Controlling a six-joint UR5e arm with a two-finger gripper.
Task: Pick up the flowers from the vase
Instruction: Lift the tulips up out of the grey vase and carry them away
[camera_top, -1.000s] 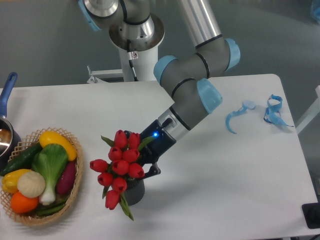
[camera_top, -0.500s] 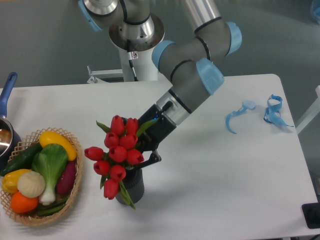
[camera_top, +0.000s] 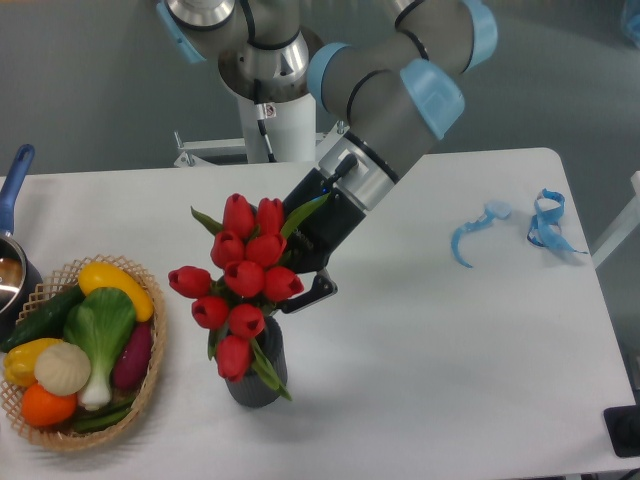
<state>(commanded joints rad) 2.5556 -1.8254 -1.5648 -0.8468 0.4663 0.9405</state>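
Gripper clamped on flowers; I see bunch risen since a second ago, stems still inside vase mouth.

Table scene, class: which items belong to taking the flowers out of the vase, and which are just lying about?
Part of the job: flowers; vase; gripper.

Lying about: wicker basket of vegetables; blue straps; blue-handled pot at the table's left edge.
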